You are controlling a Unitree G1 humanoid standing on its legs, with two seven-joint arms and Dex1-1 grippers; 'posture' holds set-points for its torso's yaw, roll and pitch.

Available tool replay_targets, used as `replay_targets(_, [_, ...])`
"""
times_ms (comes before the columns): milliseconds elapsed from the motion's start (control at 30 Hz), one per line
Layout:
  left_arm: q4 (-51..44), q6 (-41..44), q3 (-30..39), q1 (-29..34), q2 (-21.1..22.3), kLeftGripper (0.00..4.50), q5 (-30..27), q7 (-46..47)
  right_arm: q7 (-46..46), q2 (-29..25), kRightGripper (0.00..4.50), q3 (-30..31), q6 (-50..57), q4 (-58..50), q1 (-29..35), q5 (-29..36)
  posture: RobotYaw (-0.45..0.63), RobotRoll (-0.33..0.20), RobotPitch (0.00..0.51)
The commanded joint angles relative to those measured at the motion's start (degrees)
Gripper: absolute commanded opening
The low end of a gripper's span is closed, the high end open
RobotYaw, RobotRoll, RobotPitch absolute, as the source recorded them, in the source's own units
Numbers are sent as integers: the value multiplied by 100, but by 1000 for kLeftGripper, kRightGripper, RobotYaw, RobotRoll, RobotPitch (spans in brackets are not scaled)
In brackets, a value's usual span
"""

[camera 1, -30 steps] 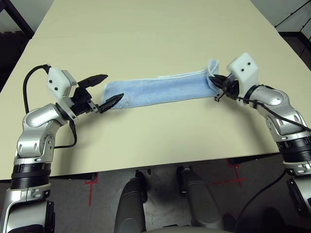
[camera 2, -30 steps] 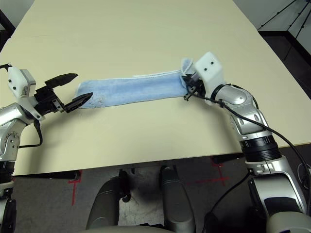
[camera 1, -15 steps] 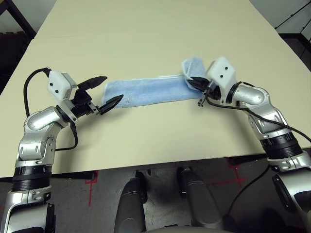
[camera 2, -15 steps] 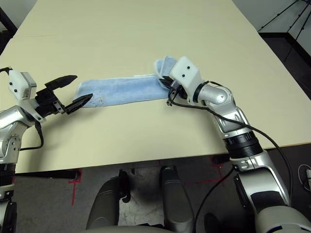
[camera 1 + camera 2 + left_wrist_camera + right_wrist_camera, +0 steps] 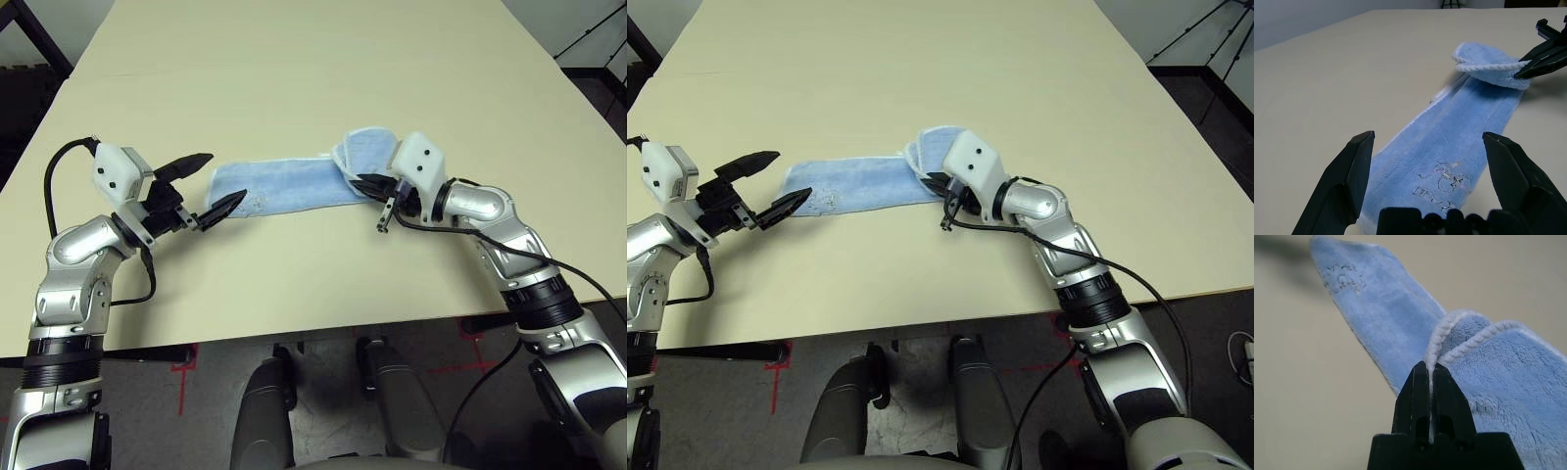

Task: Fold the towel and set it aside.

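Observation:
The light-blue towel [image 5: 284,184] lies as a long narrow strip across the middle of the table, its dark embroidered motif [image 5: 1442,182] near the left end. My right gripper [image 5: 370,183] is shut on the towel's right end, pinching its white corded edge [image 5: 1436,350] and holding that end lifted and curled back over the strip. My left gripper [image 5: 210,183] stands open just off the strip's left end, one finger [image 5: 1342,183] on each side of the corner, touching nothing.
The beige table [image 5: 294,59] stretches bare behind the towel. Its front edge [image 5: 323,328] runs close below both arms. A black cable [image 5: 59,162] loops off my left wrist.
My right gripper has carried the towel's right end leftward over the strip, shortening the flat part. The left gripper has stayed open in place.

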Motion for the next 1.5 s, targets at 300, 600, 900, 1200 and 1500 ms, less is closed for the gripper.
replay_targets(300, [-141,58,37,120,70,4500,37,10,50,114,2001,-33,237,136,29,43,-138,0,226])
replay_targets(600, [0,27,-33,-52,48,4500,62,-32,387,48,4478,-249,867,-412,25,667,-156,0,225])
replay_targets(900, [64,9,-63,-115,32,4500,76,-50,-547,234,4478,-826,541,602,-807,522,-159,0,221])
replay_targets(1200, [-34,41,-33,-44,56,4500,53,-25,-1187,387,4478,-697,-75,2116,-1273,-56,-139,0,218])
replay_targets(1500, [-101,104,6,-2,112,4500,33,-19,-764,438,4478,-513,277,2008,-928,-42,-137,0,220])
